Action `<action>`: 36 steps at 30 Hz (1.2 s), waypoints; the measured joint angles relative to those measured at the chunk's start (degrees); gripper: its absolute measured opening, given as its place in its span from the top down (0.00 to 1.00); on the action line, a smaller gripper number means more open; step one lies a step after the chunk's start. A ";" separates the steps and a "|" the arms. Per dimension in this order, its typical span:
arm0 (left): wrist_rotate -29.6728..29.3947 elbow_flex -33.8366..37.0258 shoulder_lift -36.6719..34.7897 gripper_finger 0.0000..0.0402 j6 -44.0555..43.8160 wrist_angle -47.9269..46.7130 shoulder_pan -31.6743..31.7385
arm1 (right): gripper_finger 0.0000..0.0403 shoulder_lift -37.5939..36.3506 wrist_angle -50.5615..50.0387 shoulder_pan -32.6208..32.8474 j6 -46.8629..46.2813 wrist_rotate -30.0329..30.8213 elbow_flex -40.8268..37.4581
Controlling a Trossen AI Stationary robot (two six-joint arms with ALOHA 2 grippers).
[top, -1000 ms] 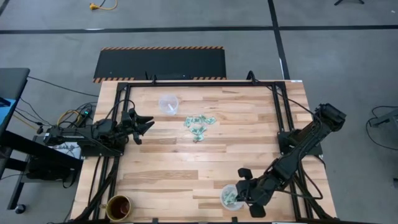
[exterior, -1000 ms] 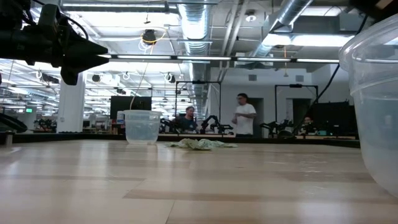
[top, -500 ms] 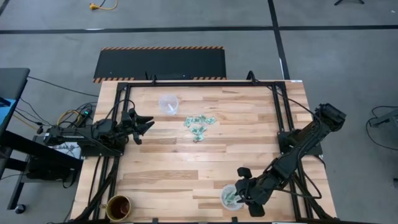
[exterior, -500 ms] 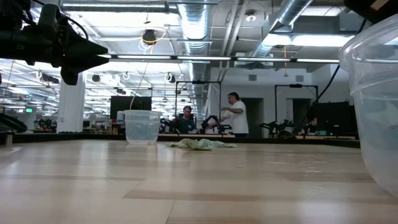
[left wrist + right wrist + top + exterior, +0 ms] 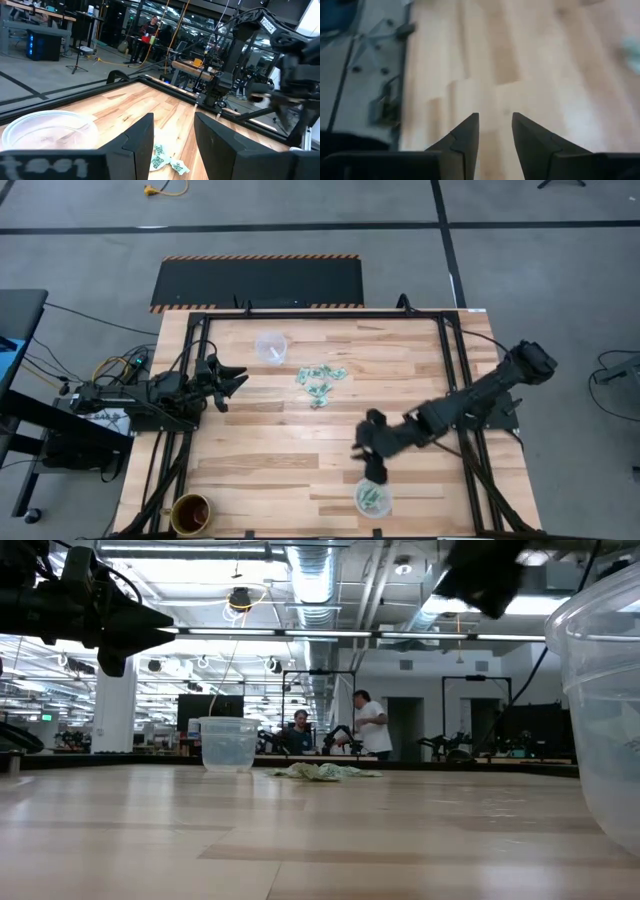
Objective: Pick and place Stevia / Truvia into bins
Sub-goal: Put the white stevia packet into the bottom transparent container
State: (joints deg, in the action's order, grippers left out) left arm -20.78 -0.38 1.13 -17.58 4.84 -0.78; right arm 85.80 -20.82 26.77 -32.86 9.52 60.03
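A small heap of pale green and white sweetener packets [image 5: 320, 381] lies on the wooden table about midway between left and right, toward the far side, also in the low view [image 5: 322, 772] and the left wrist view [image 5: 167, 161]. One clear cup [image 5: 270, 346] stands upright left of the heap [image 5: 228, 744] [image 5: 47, 131]. A second clear cup [image 5: 374, 498], with packets inside, stands by the near edge and fills the low view's right side [image 5: 605, 710]. My right gripper [image 5: 366, 448] [image 5: 495, 125] hovers open above bare table, just beyond that cup. My left gripper [image 5: 238, 378] [image 5: 173, 125] waits open at the left side.
A brown dark-rimmed cup [image 5: 191, 513] stands at the near left corner. A black metal frame [image 5: 320, 314] runs along the table's far, left and right sides. People stand in the room behind the table [image 5: 368, 727]. Bare wood lies between the heap and the near cup.
My right gripper has left the near cup and swung up and toward the table's middle, away from the near edge. The cup stays where it was, with the packets in it. A person in the room behind has walked left.
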 joint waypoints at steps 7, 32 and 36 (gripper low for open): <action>0.00 0.02 -0.02 0.68 0.00 -0.02 0.01 | 0.73 1.97 3.34 -11.10 7.09 -0.26 0.12; -0.04 0.02 0.58 0.68 0.00 -0.02 0.01 | 0.73 25.97 19.49 -25.42 22.32 -0.47 4.86; -0.08 0.00 0.54 0.68 0.00 0.00 0.01 | 0.73 27.42 19.12 -25.30 26.78 -0.61 5.65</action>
State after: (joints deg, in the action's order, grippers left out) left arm -20.86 -0.38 1.67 -17.58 4.84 -0.77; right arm 113.22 -1.70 1.47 -6.08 8.92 65.68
